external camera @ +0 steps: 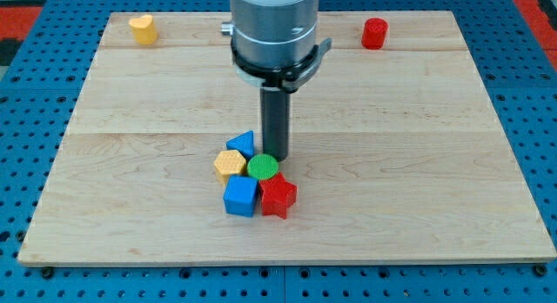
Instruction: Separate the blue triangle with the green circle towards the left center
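Blue triangle sits mid-board at the cluster's far-left edge, touching the green circle just near and right of it. My tip is planted right beside the triangle's right side, at the circle's far edge, so a leftward push looks on. No jaws here, just a bare dark rod. Yellow hexagon, blue cube and red star crowd in on pale smooth wood.
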Available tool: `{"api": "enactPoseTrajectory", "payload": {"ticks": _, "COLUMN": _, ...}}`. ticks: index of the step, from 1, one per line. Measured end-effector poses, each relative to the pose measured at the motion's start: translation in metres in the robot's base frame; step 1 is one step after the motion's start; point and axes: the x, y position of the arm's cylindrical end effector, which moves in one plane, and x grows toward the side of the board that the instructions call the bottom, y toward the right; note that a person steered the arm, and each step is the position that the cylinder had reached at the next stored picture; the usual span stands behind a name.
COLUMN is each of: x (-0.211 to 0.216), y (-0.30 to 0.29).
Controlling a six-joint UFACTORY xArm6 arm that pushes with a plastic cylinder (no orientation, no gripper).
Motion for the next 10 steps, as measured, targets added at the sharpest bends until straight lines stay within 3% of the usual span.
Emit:
{"api": "enactPoseTrajectory", "payload": {"ticks": 1, "x": 0.004, "y": -0.068}}
{"api": "enactPoseTrajectory", "payload": {"ticks": 2, "x": -0.027, "y": -0.101}}
{"api": "enactPoseTrajectory", "payload": {"ticks": 3, "x": -0.039, "y": -0.046}}
{"api": "enactPoseTrajectory", "payload": {"ticks": 5, "x": -0.065, "y": 0.003}}
{"api": "enactPoseTrajectory", "payload": {"ticks": 6, "x": -0.085, "y": -0.012}}
{"api": "enactPoseTrajectory", "payload": {"ticks": 7, "x": -0.089, "y": -0.116}}
{"api": "enactPoseTrajectory", "payload": {"ticks": 8, "x": -0.087, "y": -0.175}}
{"api": "enactPoseTrajectory", "payload": {"ticks": 10, "x": -0.093, "y": -0.026}}
